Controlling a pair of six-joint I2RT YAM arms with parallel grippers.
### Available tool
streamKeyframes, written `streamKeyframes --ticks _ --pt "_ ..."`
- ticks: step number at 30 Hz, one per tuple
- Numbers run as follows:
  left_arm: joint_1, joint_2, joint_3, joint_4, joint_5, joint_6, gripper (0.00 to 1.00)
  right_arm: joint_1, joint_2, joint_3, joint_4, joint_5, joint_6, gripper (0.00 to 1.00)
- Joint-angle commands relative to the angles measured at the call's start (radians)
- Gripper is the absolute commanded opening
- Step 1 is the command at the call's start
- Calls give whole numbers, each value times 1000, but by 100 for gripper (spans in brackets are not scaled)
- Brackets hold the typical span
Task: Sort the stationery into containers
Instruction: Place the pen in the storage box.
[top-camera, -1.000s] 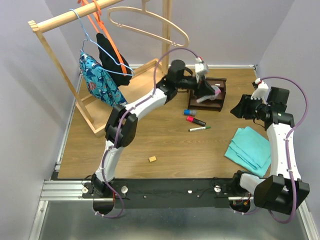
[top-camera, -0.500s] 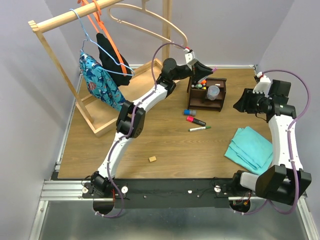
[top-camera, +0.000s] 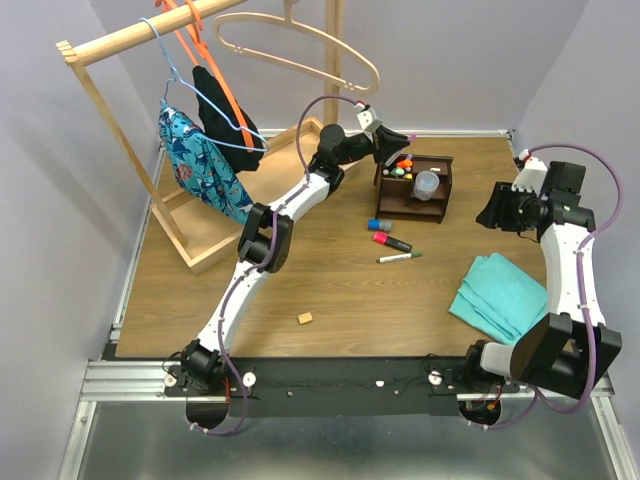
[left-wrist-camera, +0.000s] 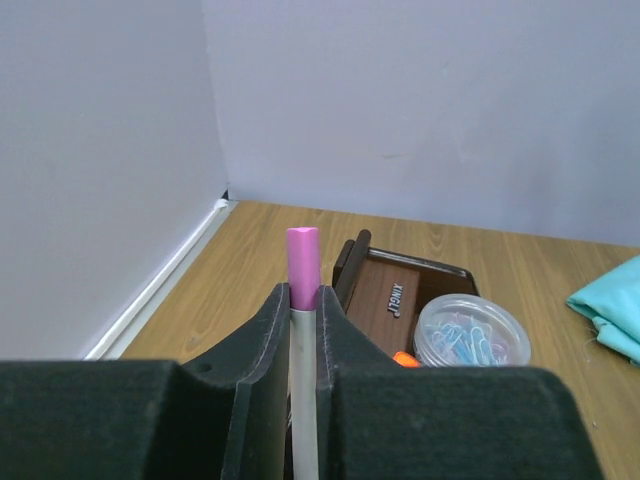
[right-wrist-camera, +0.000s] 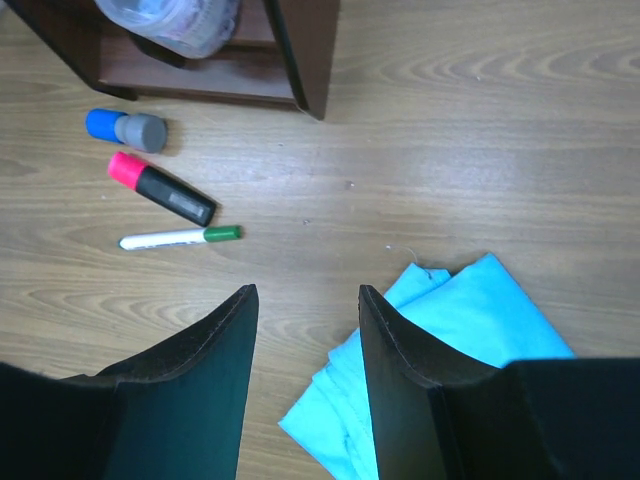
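Observation:
My left gripper (top-camera: 396, 139) hovers above the back left of the dark brown organizer (top-camera: 412, 212), shut on a slim grey marker with a pink cap (left-wrist-camera: 302, 262). The left wrist view shows the organizer (left-wrist-camera: 388, 292) and the round cup of clips (left-wrist-camera: 470, 331) just beyond my left gripper (left-wrist-camera: 303, 298). Orange and green highlighters (top-camera: 403, 166) stand in the organizer beside the cup (top-camera: 427, 184). On the table lie a blue-capped item (top-camera: 379, 225), a pink-capped black highlighter (top-camera: 391, 241), a green-capped marker (top-camera: 399, 258) and a tan eraser (top-camera: 306, 318). My right gripper (top-camera: 495, 211) is open and empty, above bare table (right-wrist-camera: 305, 295).
A folded teal cloth (top-camera: 500, 298) lies at the right, partly under my right gripper in the right wrist view (right-wrist-camera: 450, 370). A wooden clothes rack with hangers and garments stands at the back left on a pale base tray (top-camera: 228, 243). Walls close the back and sides.
My left gripper has come down a little and drawn back and left with the pink-capped marker still in it. My right gripper has pulled slightly right.

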Motion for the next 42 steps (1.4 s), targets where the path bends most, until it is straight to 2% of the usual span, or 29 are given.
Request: streamKeyframes --ticks 1,10,11,15,17,18,21,27,31,33,34,36,37,38,41,42 --pt "-1 37 19 73 -42 -42 0 -21 30 46 -38 46 -42 53" --pt "30 -51 -161 191 7 -126 0 -24 36 23 -19 37 -36 53" --pt "36 -59 -175 199 13 -132 2 -24 31 19 -13 34 -34 53" --pt "51 -110 -253 237 46 -143 22 -24 13 -14 0 24 -22 53" --pt "53 -142 -296 251 52 -132 27 -24 4 -37 13 13 -14 53" --pt "54 -148 -307 254 55 -129 35 -24 -10 -44 19 10 -9 54" --pt "55 -179 -327 247 61 -112 47 -24 -33 -76 31 -3 4 54" --pt "41 -268 -365 176 79 -45 59 -24 -73 -93 34 -38 30 54" --pt "1 -421 -463 115 99 -5 60 -24 -110 -101 43 -75 56 54" --pt "-42 -505 -599 15 103 71 60 -24 -125 -107 48 -88 61 54" --pt "-60 -551 -648 -46 96 184 60 -24 -130 -109 51 -98 64 54" --pt "-108 -677 -779 -250 51 285 59 -24 -154 -121 68 -93 66 54" --pt "-123 -712 -810 -325 29 387 59 -24 -163 -126 76 -85 66 54" --pt "-137 -761 -843 -493 24 435 58 -24 -168 -127 85 -84 67 54" --pt "-198 -808 -876 -784 -64 623 56 -24 -197 -143 96 -64 86 54" --pt "-211 -808 -877 -836 -89 654 56 -24 -203 -152 96 -62 86 54"
